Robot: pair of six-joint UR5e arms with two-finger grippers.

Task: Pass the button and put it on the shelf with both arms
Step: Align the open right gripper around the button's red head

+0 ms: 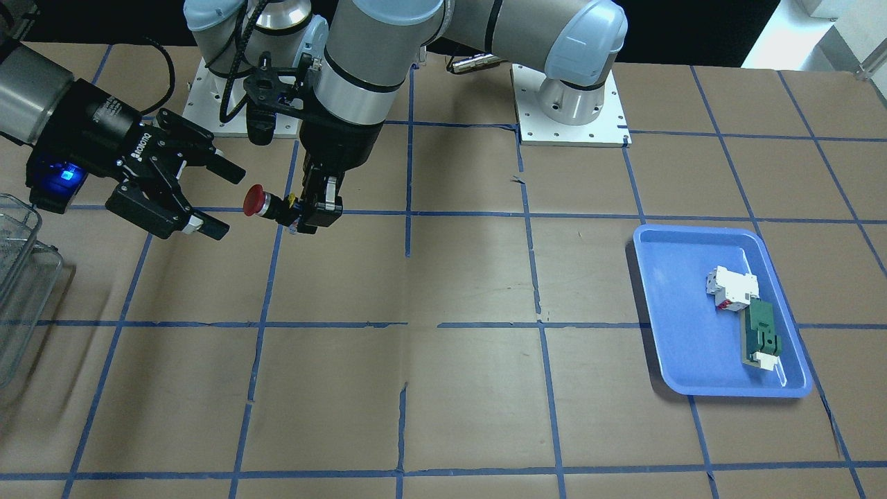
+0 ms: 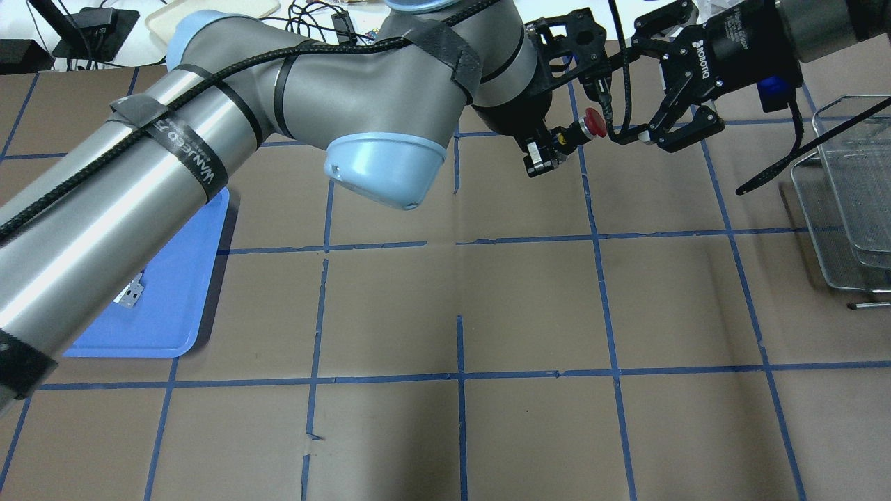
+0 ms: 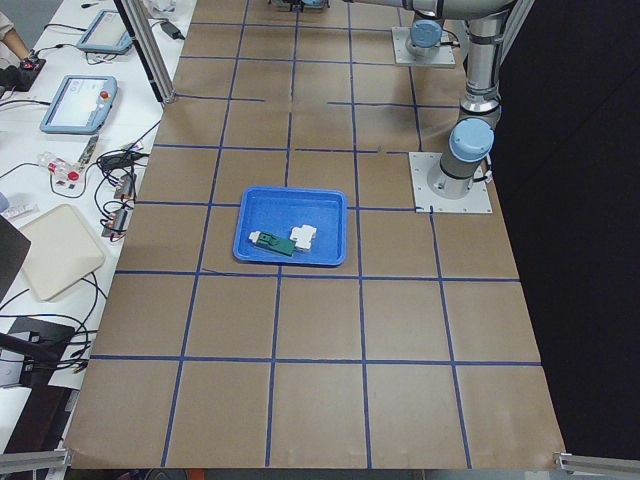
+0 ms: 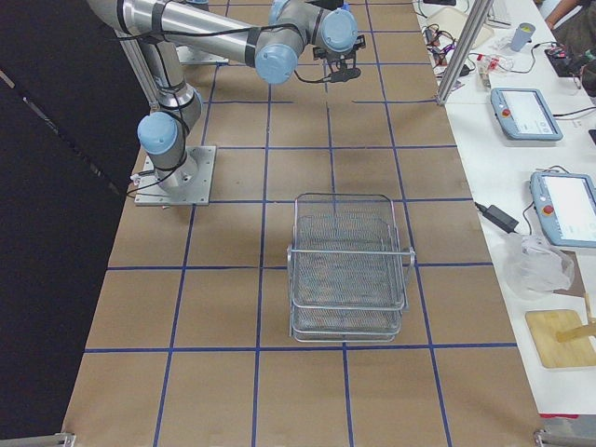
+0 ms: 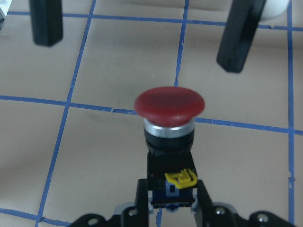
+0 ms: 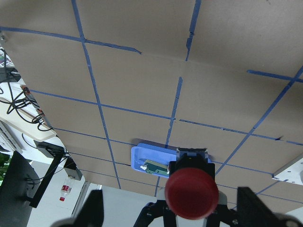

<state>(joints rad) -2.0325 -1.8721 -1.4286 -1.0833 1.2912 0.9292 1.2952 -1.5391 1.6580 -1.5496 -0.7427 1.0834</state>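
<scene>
I am gripping the button (image 1: 267, 203) by its body in the left gripper (image 1: 315, 211) and centring the wide-spread right gripper (image 1: 223, 201) on its cap.

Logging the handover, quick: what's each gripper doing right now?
Left gripper: closed on the button, holding it by its black body.
Right gripper: open, facing the button's red cap, not touching it.

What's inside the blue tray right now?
The blue tray holds a white block switch and a green flat part, seemingly touching end to end. In the overhead view the left arm covers most of the tray.
</scene>
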